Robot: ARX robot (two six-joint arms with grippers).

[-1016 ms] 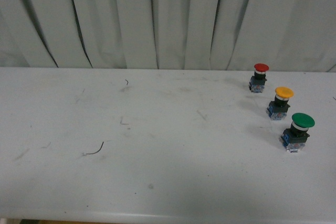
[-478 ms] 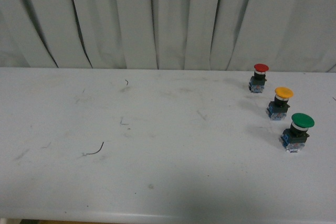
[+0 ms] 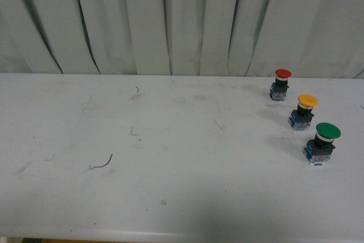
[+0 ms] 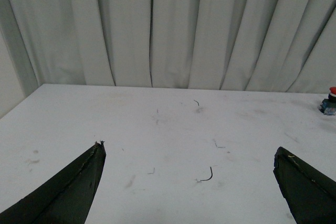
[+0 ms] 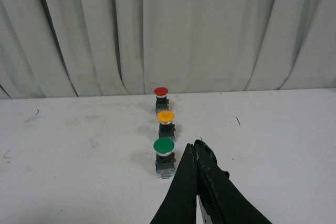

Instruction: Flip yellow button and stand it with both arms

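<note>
The left gripper (image 4: 189, 174) hangs over the tabletop (image 3: 182, 157) with its jaws wide apart and empty. The right gripper (image 5: 195, 153) has its jaws pressed together, holding nothing, high above the table. The yellow button (image 3: 303, 111) stands upright between the green one and the red button (image 3: 280, 83), apart from both.
</note>
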